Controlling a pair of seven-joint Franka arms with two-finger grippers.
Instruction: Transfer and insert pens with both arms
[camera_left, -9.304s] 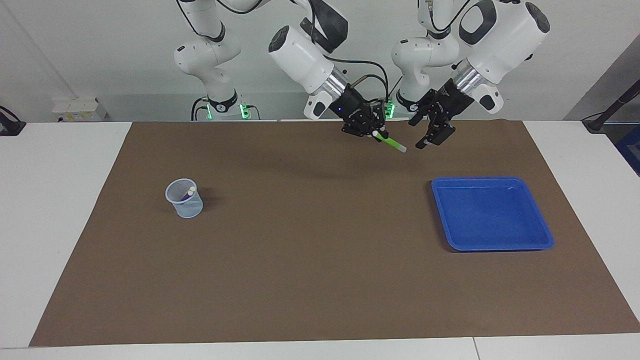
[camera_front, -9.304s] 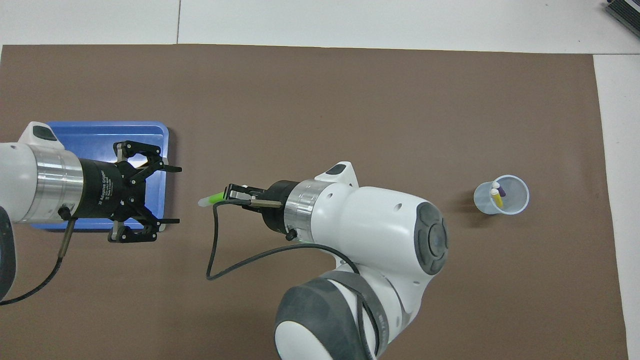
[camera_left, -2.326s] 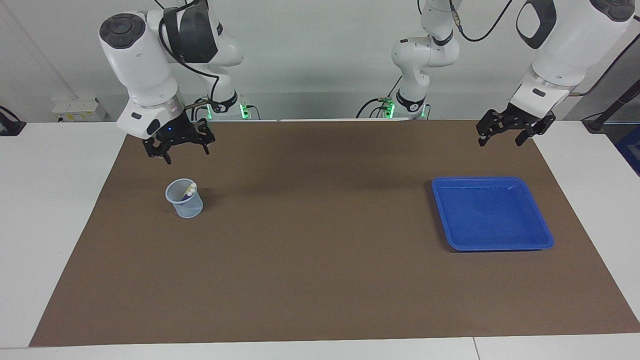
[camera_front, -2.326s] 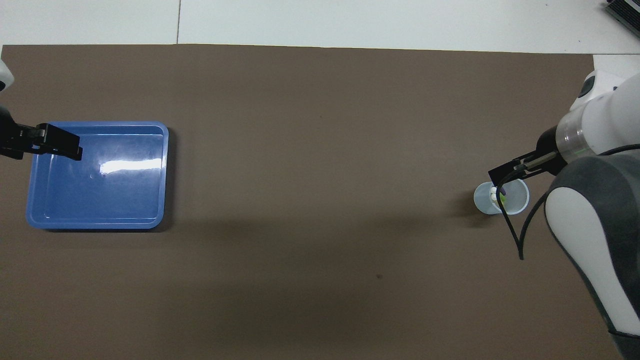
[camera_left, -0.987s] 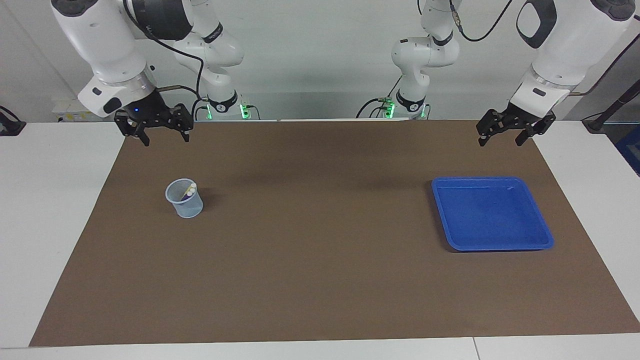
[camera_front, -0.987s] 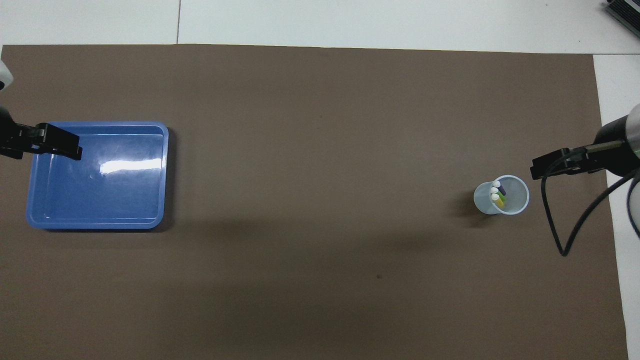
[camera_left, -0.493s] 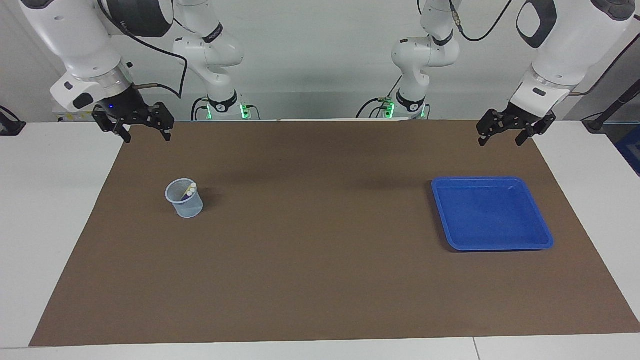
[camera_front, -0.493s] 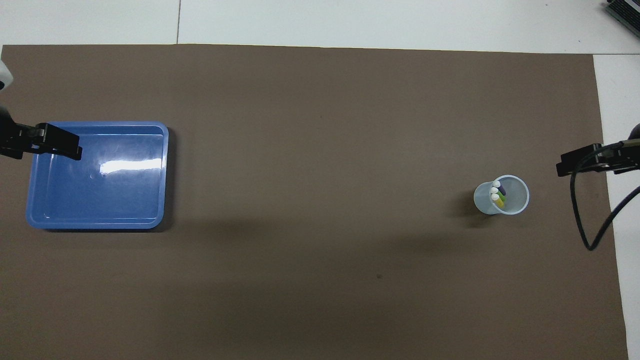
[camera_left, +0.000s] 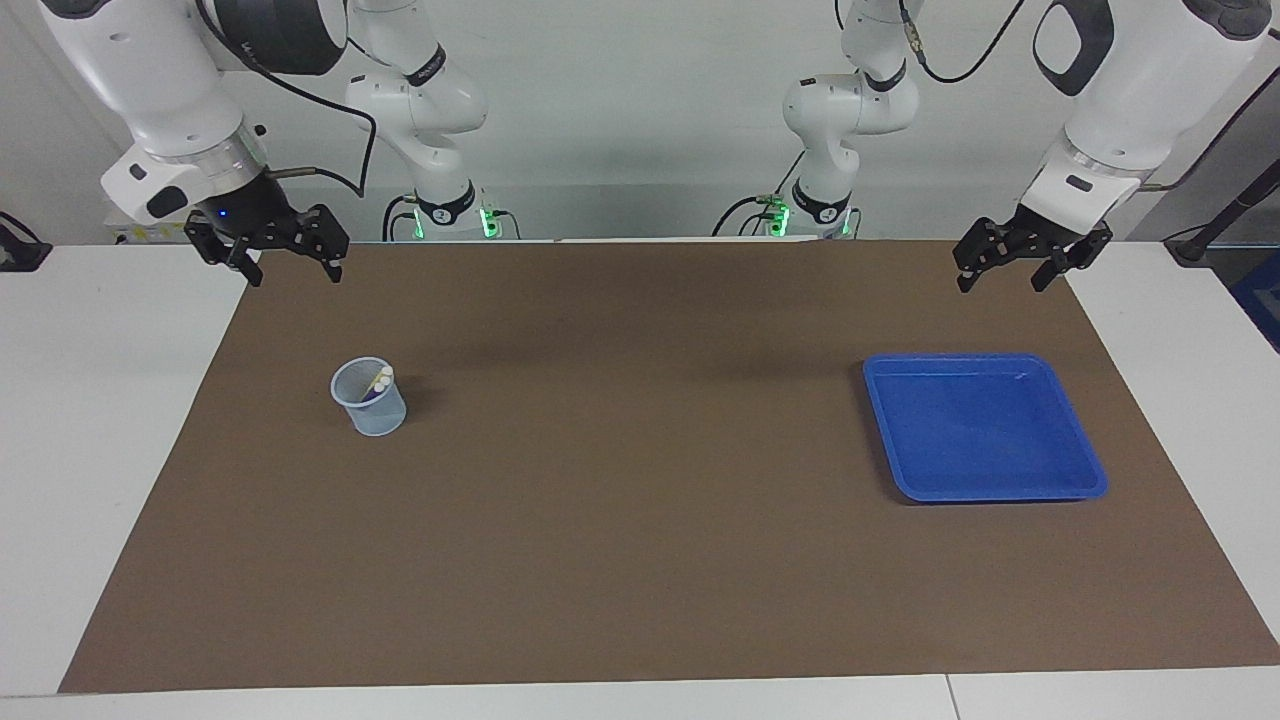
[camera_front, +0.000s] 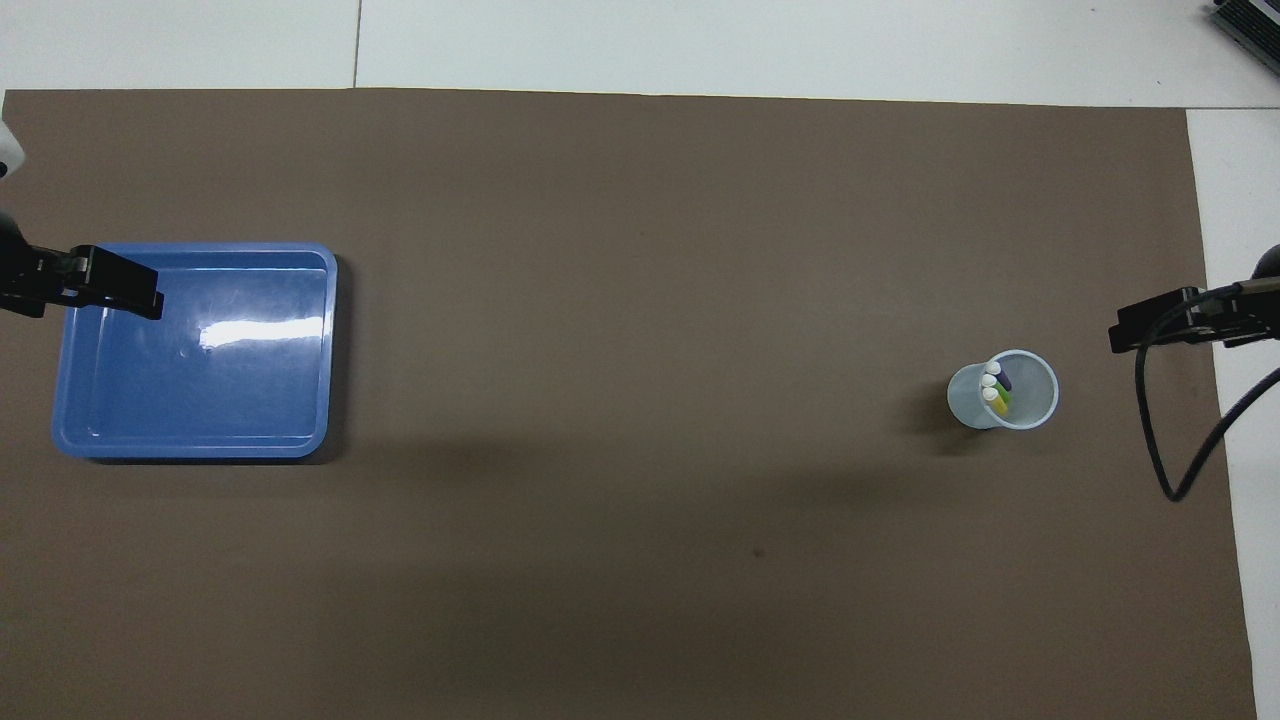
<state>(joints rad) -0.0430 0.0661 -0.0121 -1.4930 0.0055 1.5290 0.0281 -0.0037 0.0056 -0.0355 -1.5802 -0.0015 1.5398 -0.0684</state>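
Observation:
Three pens (camera_front: 996, 391), purple, green and yellow, stand together in a pale translucent cup (camera_front: 1030, 400) with their pale cap ends up. In the facing view only their caps (camera_left: 381, 377) peek over the cup (camera_left: 372, 408). My right gripper (camera_left: 295, 276) hangs open and empty over the mat's edge at the right arm's end, well apart from the cup. My left gripper (camera_left: 1000, 286) is open and empty too, up over the mat's edge by the blue tray (camera_left: 985, 494). Overhead, one of its fingers (camera_front: 115, 285) overlaps the tray's rim.
The blue tray (camera_front: 195, 445) holds nothing and lies on the brown mat (camera_left: 640, 520) toward the left arm's end. White table (camera_left: 100, 420) borders the mat on three sides. A black cable (camera_front: 1165, 450) hangs from the right wrist beside the cup.
The right gripper drew away from the cup toward the right arm's end of the table, then came to rest. The left arm has moved too, and the green pen has joined the others in the cup, which has not moved.

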